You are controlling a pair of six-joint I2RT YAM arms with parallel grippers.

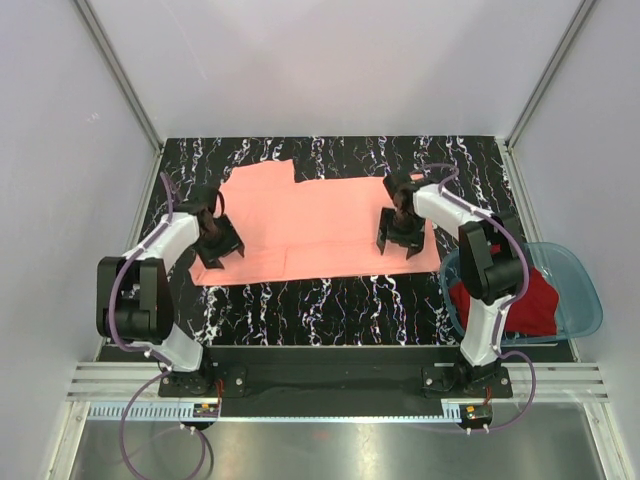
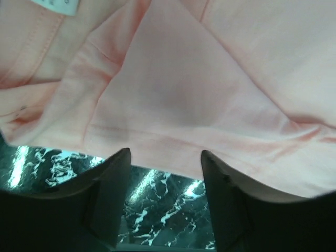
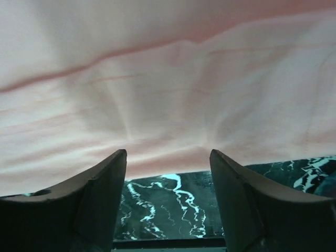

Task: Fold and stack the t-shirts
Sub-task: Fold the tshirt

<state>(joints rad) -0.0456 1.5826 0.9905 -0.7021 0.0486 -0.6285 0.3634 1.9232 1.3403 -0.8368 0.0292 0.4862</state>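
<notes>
The left gripper (image 2: 165, 157) has its jaws apart with nothing between them, poised at the 8 o'clock edge of the salmon-pink t-shirt (image 1: 310, 225). In the left wrist view the white label (image 2: 58, 4) shows at 11 o'clock. The right gripper (image 3: 168, 155) is likewise spread and empty, at the shirt's 4 o'clock edge. That shirt lies spread out across the middle of the table (image 1: 330, 300). At the table's 4 o'clock corner, the dark red t-shirt (image 1: 530, 300) sits bunched inside the blue basin (image 1: 585, 290).

Dark red t-shirt (image 1: 540, 300) partly behind right arm (image 1: 490, 265); label (image 2: 58, 4) half off-frame.
</notes>
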